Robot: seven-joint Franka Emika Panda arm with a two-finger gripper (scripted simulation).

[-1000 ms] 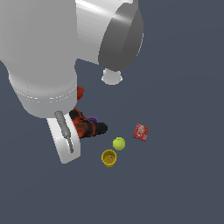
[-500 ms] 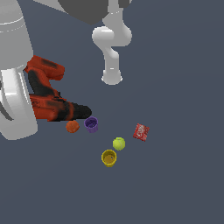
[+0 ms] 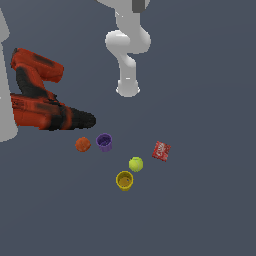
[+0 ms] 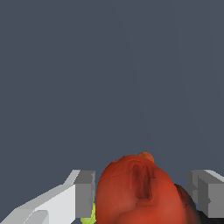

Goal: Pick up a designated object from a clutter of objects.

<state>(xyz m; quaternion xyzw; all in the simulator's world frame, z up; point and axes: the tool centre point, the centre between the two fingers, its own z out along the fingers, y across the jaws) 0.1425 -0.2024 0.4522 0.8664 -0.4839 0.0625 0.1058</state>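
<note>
1. Exterior view: red and black drill (image 3: 42, 102) sits at that view's left, large in frame, black nose pointing toward the small items, boxy red base up top.
2. Whether the drill is on the floor or lifted, can't tell.
3. Orange-red ball (image 3: 83, 144) and purple cup (image 3: 104, 142) side by side just below the drill's nose.
4. Yellow-green ball (image 3: 135, 163) just above the yellow cup (image 3: 124, 180); flat red packet (image 3: 161, 150) further toward that view's right.
5. White arm (image 3: 127, 50) base stands behind the clutter.
6. Wrist view: gripper (image 4: 144, 192) with fingers (image 4: 85, 192) spread on either side of the drill's red body; contact not clear, so grip can't be told.
</note>
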